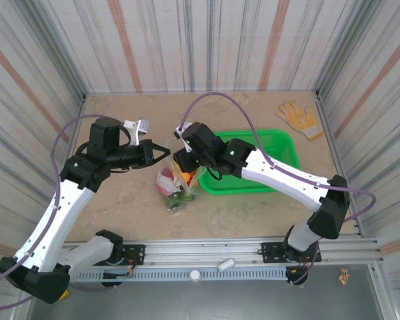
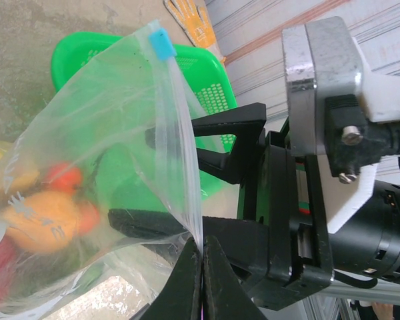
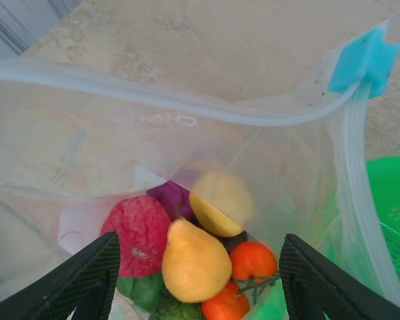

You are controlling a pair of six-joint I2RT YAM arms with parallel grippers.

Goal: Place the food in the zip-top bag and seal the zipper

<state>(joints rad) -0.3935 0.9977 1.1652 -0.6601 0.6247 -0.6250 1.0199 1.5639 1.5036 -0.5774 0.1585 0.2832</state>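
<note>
The zip-top bag (image 1: 175, 189) stands on the table with its mouth held up and open. My left gripper (image 1: 161, 152) is shut on the bag's zipper edge (image 2: 187, 167), pinching the clear strip between its fingertips (image 2: 202, 245). The light blue slider tab (image 2: 161, 45) sits at the far end of the strip (image 3: 363, 60). My right gripper (image 3: 200, 287) hangs open over the bag's mouth, empty. Inside lie the food pieces: a yellow pear (image 3: 195, 263), a red fruit (image 3: 141, 233), a purple piece (image 3: 173, 199), a lemon (image 3: 220, 203), orange tomatoes (image 3: 252, 260) and green leaves (image 3: 140, 290).
A green mesh basket (image 1: 267, 180) sits just right of the bag, under my right arm. A tan glove (image 1: 299, 119) lies at the back right corner. Striped walls close in the table on three sides.
</note>
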